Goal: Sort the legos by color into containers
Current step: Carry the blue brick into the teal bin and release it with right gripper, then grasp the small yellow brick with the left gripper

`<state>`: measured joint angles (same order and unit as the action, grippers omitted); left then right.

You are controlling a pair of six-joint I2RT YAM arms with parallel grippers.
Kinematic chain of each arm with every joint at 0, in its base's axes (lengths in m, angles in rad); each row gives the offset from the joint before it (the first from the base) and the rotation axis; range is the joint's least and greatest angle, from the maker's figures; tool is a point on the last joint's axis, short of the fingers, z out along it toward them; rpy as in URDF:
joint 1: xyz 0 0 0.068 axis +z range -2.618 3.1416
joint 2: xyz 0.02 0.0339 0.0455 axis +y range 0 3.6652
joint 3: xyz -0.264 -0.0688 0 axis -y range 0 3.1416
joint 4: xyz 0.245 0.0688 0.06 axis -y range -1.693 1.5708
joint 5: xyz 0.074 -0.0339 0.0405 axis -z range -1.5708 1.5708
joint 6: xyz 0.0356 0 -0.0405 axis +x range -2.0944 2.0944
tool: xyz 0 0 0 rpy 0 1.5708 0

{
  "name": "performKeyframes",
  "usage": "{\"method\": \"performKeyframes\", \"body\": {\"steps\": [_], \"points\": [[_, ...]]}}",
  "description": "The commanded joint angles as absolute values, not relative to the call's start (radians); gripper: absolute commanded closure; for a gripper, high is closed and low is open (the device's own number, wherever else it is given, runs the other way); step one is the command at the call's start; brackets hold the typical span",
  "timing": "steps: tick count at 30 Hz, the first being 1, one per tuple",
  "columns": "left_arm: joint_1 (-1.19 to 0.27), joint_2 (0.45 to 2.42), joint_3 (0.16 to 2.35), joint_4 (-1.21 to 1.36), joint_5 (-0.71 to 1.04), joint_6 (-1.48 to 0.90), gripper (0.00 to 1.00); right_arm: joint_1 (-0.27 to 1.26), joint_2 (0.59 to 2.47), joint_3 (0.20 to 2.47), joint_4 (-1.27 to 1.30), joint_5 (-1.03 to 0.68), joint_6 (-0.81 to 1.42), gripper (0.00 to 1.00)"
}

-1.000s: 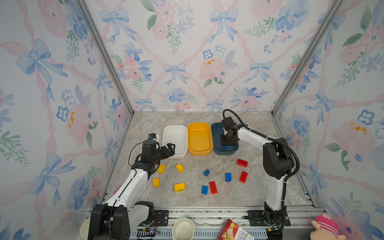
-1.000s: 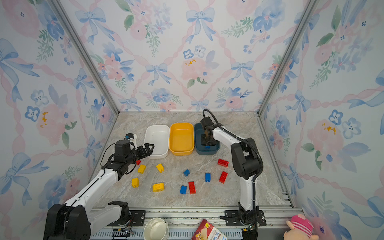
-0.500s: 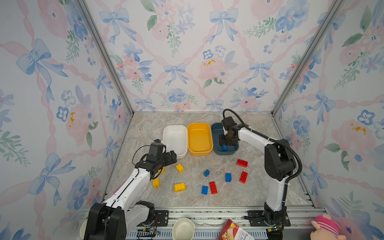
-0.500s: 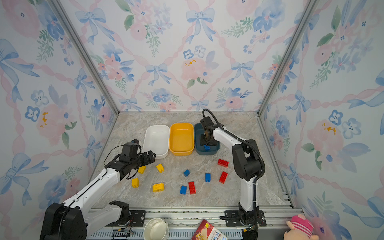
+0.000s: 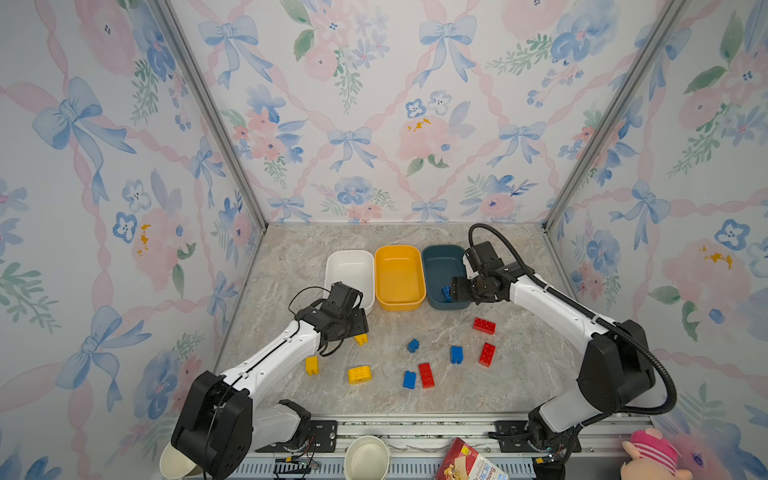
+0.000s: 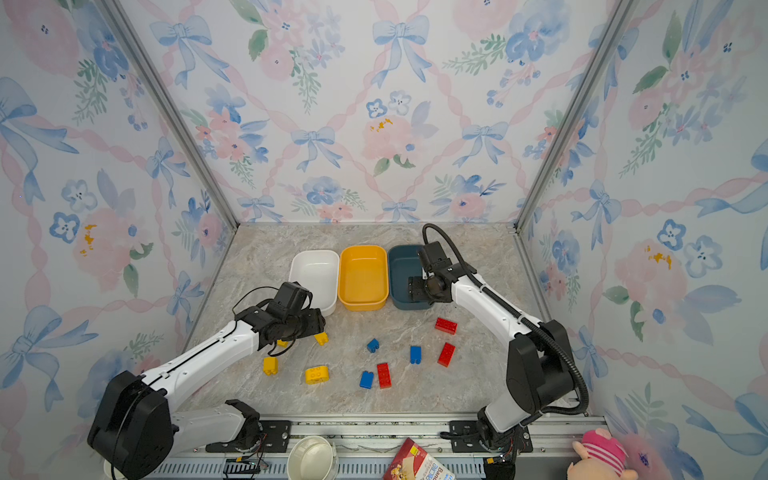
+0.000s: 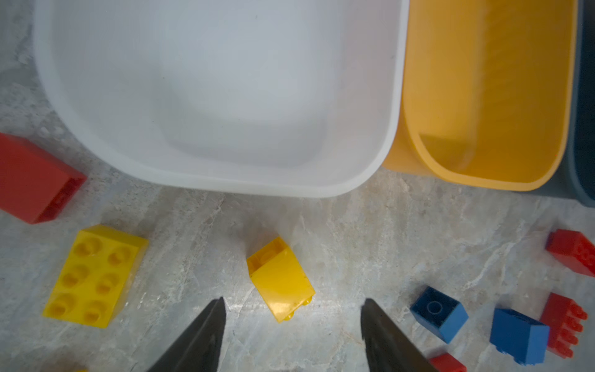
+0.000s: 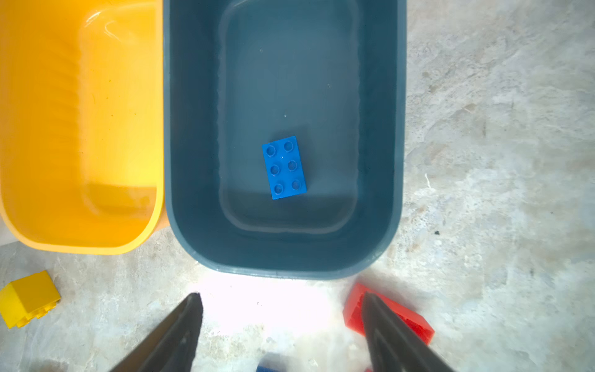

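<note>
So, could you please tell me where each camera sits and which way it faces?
Both top views: high in front, looking down at the table; both arms show.
Left wrist: above the left end effector, facing the white tub; fingertips show.
Right wrist: above the right end effector, facing the teal tub; fingertips show.
Shared: both wrist views catch the yellow tub.

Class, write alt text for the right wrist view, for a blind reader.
A blue six-stud lego lies flat inside the dark teal tub, beside the empty yellow tub. The right pincer stands open over the tabletop, a red lego partly behind it.
</note>
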<state>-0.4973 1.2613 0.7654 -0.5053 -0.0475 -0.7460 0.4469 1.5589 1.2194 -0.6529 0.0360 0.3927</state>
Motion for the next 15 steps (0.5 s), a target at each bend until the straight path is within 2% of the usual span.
{"method": "performKeyframes", "body": {"steps": [1,15], "points": [[-0.535,1.297,0.788,-0.548,-0.090,-0.816,0.33,0.455,1.505,1.188,-0.651,0.033,0.409,0.18],[-0.591,1.424,0.827,-0.546,-0.169,-0.928,0.31,0.436,1.428,1.143,-0.650,0.031,0.390,0.13]]}}
